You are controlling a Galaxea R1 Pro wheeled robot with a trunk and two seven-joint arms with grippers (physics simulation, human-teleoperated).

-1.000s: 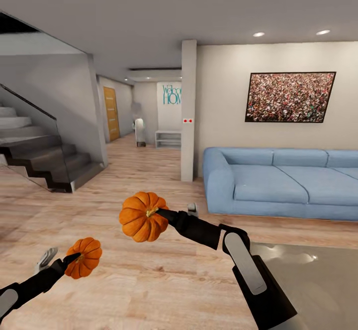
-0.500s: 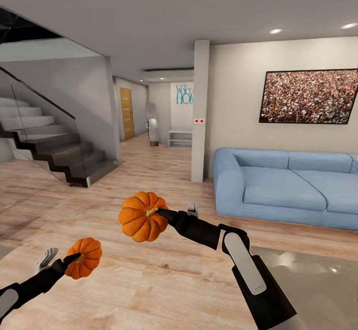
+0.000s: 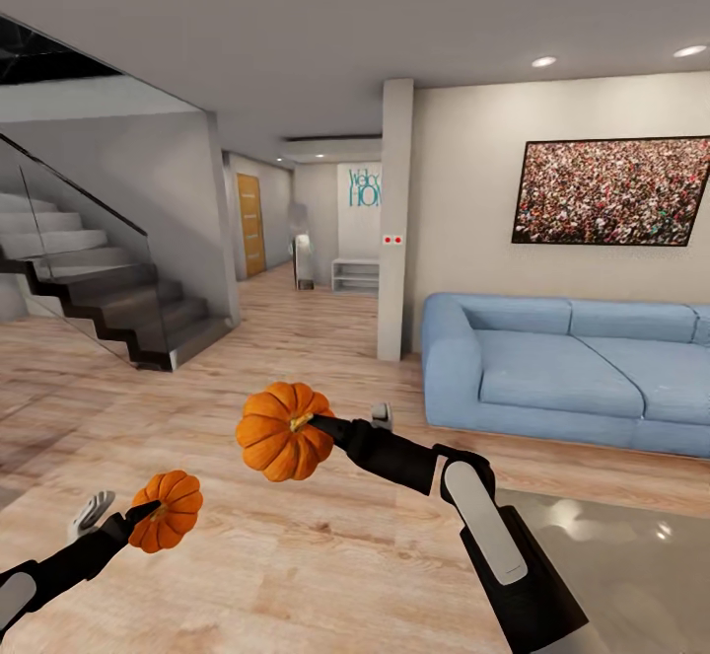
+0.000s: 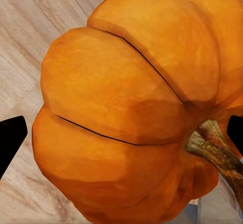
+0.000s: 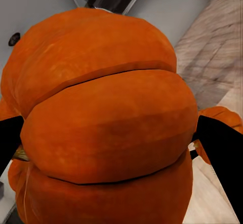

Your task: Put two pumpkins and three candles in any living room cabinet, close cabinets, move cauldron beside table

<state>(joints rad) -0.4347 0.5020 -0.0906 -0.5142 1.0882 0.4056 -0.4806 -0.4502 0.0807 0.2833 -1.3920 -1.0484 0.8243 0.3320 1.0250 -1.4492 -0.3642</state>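
1. The left tool (image 3: 148,513) is gripping a small pumpkin (image 3: 168,524) at the near left of the head view, holding it up in the air over the wooden floor (image 3: 296,555).
2. The right tool (image 3: 318,425) is clamping a larger-looking pumpkin (image 3: 284,431) by the stem side, carrying it higher and nearer the middle, to the right of and farther than the small one.
3. Both pumpkins are showing bright orange skin with deep ribs running between rounded lobes; the two are sitting well apart from each other.
4. In the left wrist view the small pumpkin (image 4: 136,107) is crowding the frame, its brownish woody stem curving off at one side, with a dark fingertip (image 4: 10,138) showing on either flank.
5. In the right wrist view the other pumpkin (image 5: 106,122) is sitting between two black fingertips (image 5: 217,148), its lobes stacked in broad bands.
6. The glossy grey surface (image 3: 611,555) is lying at the near right, beside the right arm, catching ceiling lights.
7. A blue sofa (image 3: 572,368) is standing farther right under a framed picture (image 3: 611,190), and a staircase (image 3: 89,289) is rising at the far left.
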